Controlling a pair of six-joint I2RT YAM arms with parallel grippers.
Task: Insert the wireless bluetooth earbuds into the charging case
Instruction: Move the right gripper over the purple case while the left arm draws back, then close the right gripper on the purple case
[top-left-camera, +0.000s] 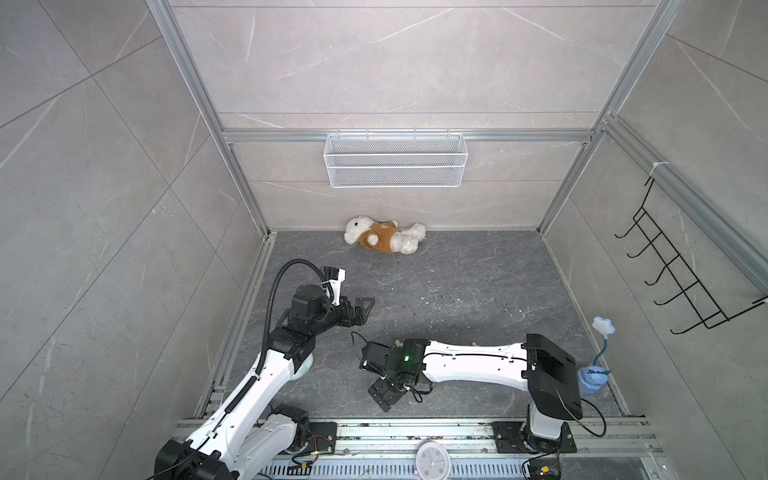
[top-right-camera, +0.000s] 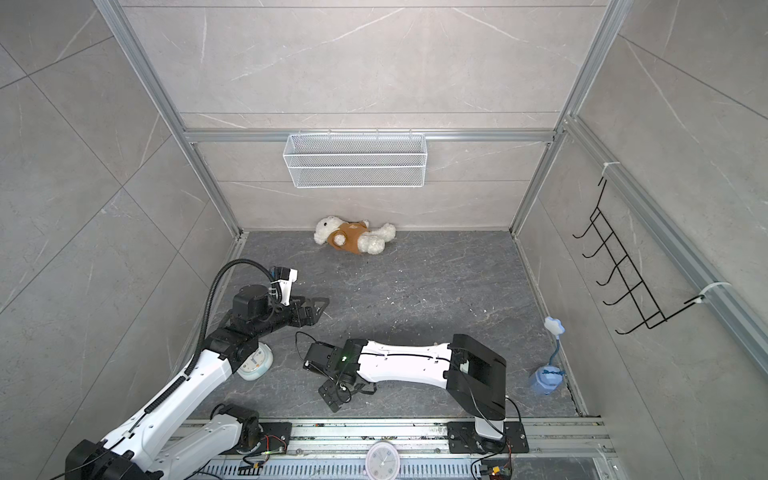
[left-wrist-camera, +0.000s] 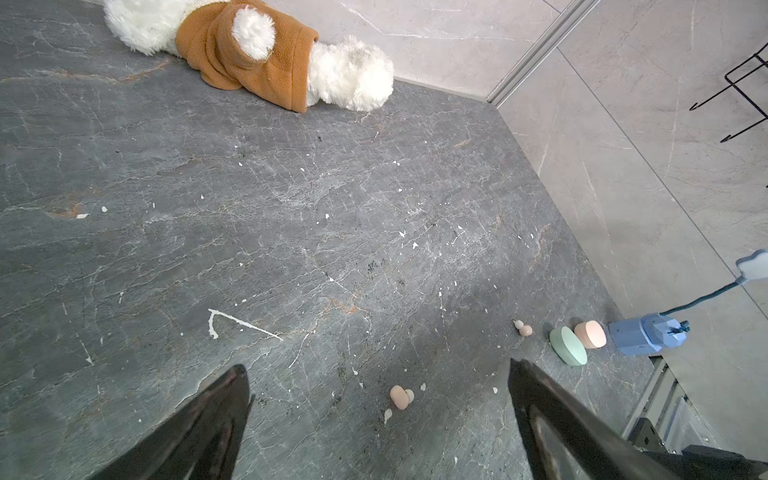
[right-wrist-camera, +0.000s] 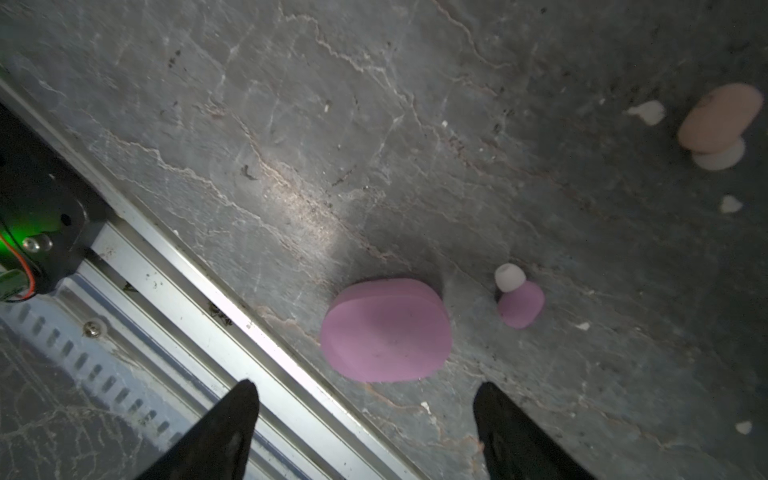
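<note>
Grey stone tabletop (right-wrist-camera: 374, 124) | we see right gripper (right-wrist-camera: 366, 383) spread, empty, lilac case (right-wrist-camera: 385, 330) closed just ahead | lilac earbud (right-wrist-camera: 519, 301) beside case, white tip pointing away from gripper | left gripper (left-wrist-camera: 379, 365) spread, empty; right gripper nearer

Across the wrist views, 3 earbuds can be counted: 2 peach earbuds (left-wrist-camera: 401, 397) (left-wrist-camera: 523, 328) and 1 lilac earbud (right-wrist-camera: 520, 303). There are 3 oval cases: 1 mint green case (left-wrist-camera: 568, 345), 1 peach case (left-wrist-camera: 590, 334) and 1 lilac case (right-wrist-camera: 386, 330). The top views add 1 teddy bear (top-left-camera: 384, 235), 1 white wire basket (top-left-camera: 395, 166), 1 black rack (top-left-camera: 681, 286) with 5 hooks, 1 blue gooseneck lamp (top-left-camera: 592, 380), 1 pink clock (top-left-camera: 433, 459), 1 pale round gadget (top-right-camera: 257, 365) and 2 robot arms (top-left-camera: 266, 374) (top-left-camera: 473, 361).
</note>
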